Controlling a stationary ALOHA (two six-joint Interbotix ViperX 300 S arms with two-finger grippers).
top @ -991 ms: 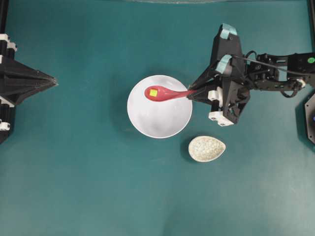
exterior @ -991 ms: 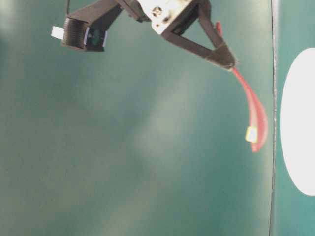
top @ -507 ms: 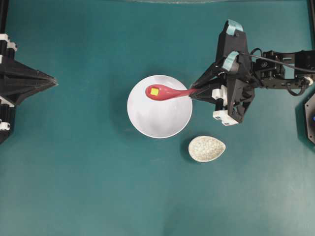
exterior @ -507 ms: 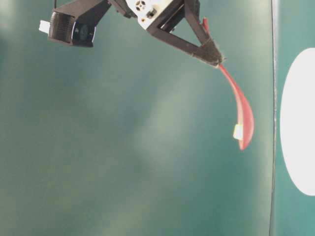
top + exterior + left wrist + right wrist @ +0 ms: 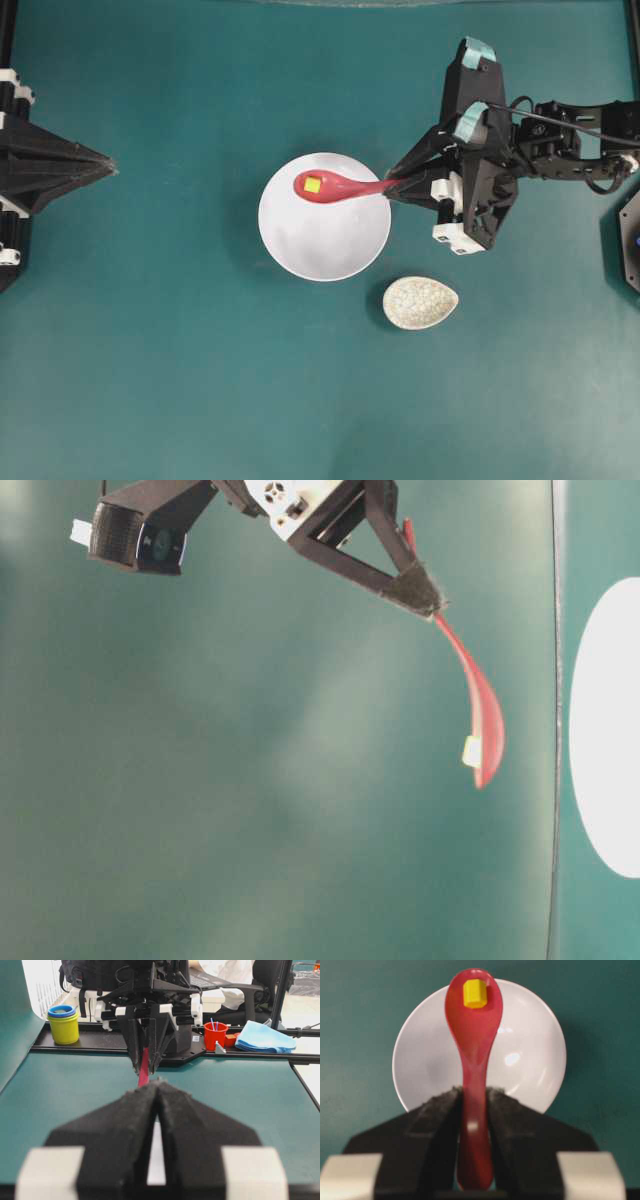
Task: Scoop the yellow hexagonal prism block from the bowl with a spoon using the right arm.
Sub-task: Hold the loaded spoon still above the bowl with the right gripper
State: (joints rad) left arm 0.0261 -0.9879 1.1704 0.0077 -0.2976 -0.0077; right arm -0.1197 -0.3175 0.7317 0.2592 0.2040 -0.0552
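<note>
Bowl (image 5: 607,725) cut off at edge

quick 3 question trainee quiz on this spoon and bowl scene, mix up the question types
1. True or false: the yellow block lies in the spoon.
2. Which tool holds the spoon? A left tool B right tool
3. Fill in: beside the white bowl sits a speckled ____.

Key: 1 true; 2 B, shut on the handle, while the left tool is shut and holds nothing; 3 spoon rest.
</note>
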